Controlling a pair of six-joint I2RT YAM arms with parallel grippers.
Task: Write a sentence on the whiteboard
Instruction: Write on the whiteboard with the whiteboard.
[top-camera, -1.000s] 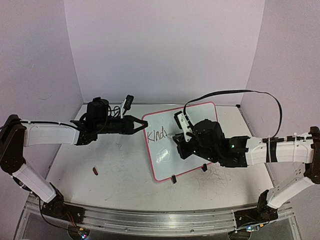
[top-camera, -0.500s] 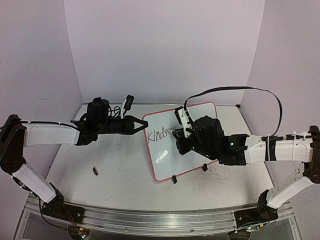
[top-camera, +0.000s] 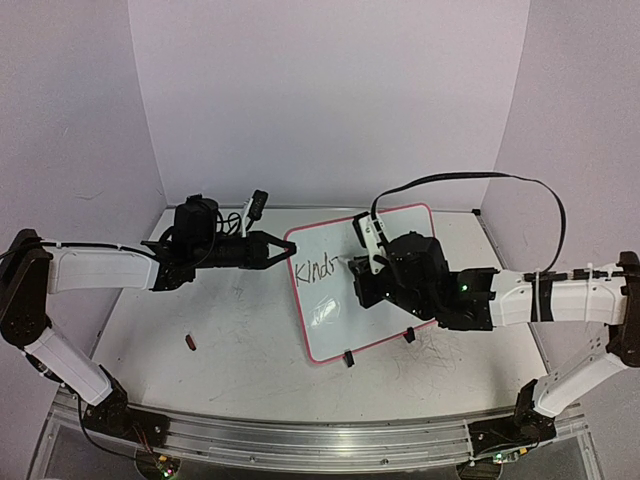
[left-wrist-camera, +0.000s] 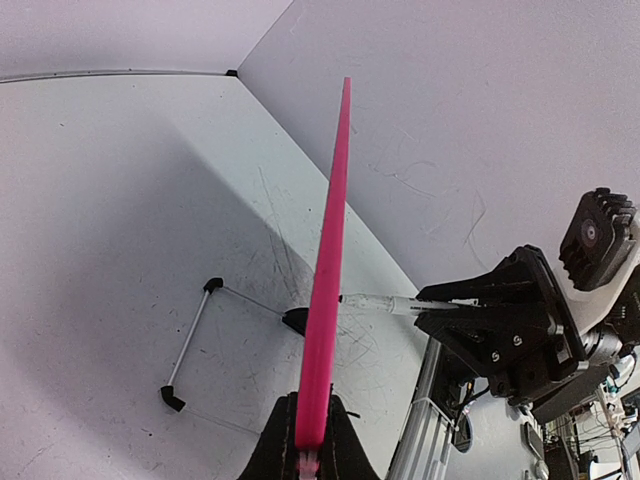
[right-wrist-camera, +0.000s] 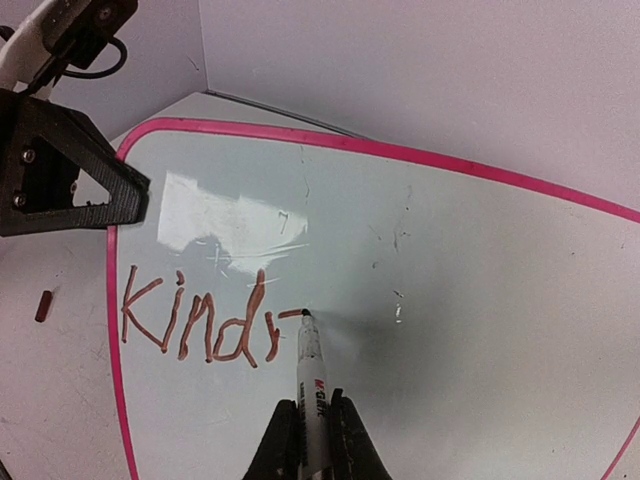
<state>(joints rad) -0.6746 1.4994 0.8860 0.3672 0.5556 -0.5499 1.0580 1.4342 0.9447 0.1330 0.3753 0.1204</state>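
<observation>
The whiteboard (top-camera: 335, 322), white with a pink rim, stands tilted in the middle of the table. My left gripper (top-camera: 283, 250) is shut on its left edge; in the left wrist view the pink rim (left-wrist-camera: 328, 290) runs up from between the jaws of that gripper (left-wrist-camera: 312, 440). My right gripper (top-camera: 360, 272) hovers over the board, shut on a marker (right-wrist-camera: 312, 370) whose tip touches the board (right-wrist-camera: 480, 300). The sentence (right-wrist-camera: 195, 322) reads "Kindr", with a short fresh stroke of the r that ends at the tip. From above the writing (top-camera: 318, 270) lies just left of the right gripper (right-wrist-camera: 313, 425).
A small dark red cap (top-camera: 191, 342) lies on the table at front left, also in the right wrist view (right-wrist-camera: 42, 305). Two black clip feet (top-camera: 347, 358) (top-camera: 408, 335) prop the board's near edge. A wire stand (left-wrist-camera: 190, 345) sits behind the board. Walls enclose three sides.
My right gripper has shifted the marker a little to the right along the board, adding a stroke of the r after "Kind". The left arm and the board have stayed still.
</observation>
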